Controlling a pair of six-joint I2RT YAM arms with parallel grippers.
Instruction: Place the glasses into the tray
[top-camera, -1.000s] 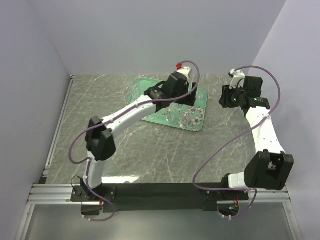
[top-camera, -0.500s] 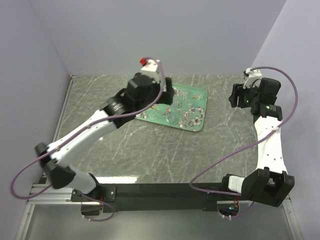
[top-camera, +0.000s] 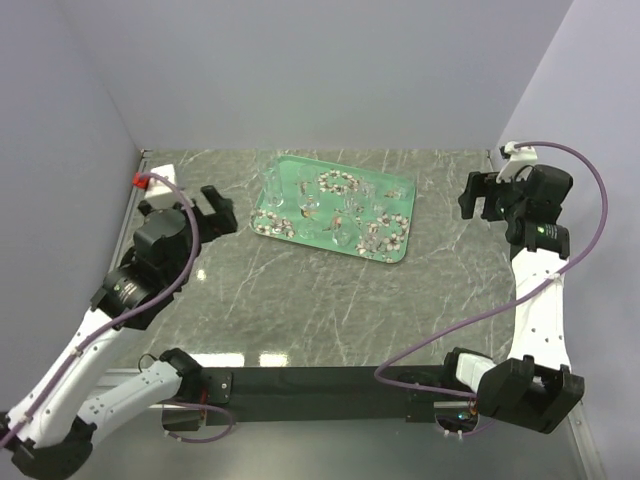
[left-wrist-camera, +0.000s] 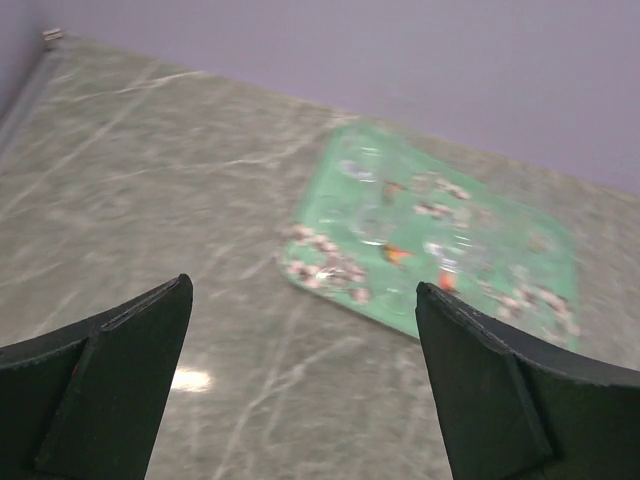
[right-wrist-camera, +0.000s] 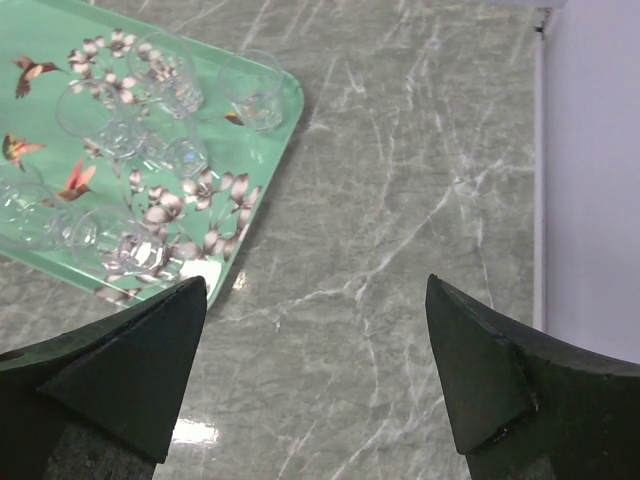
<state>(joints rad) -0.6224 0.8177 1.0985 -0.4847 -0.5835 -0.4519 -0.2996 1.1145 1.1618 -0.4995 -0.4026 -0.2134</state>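
A grey-green marbled table (top-camera: 330, 300) sits between pale lilac walls (top-camera: 300, 70). The tray (top-camera: 290, 185) lies flat at the far middle, its long axis running left to right, with the right end angled slightly nearer. The glasses (right-wrist-camera: 160, 65) cluster inside it. The left gripper (left-wrist-camera: 302, 290) and right gripper (right-wrist-camera: 315, 283) flank it, both spread wide and empty.

From above, the glasses (top-camera: 340, 230) are too faint for me to count. My left wrist view is smeared, the tray (left-wrist-camera: 500, 265) a green blur. On my right wrist view, the tray runs off the left edge and the right fingers (right-wrist-camera: 110, 370) off the bottom.
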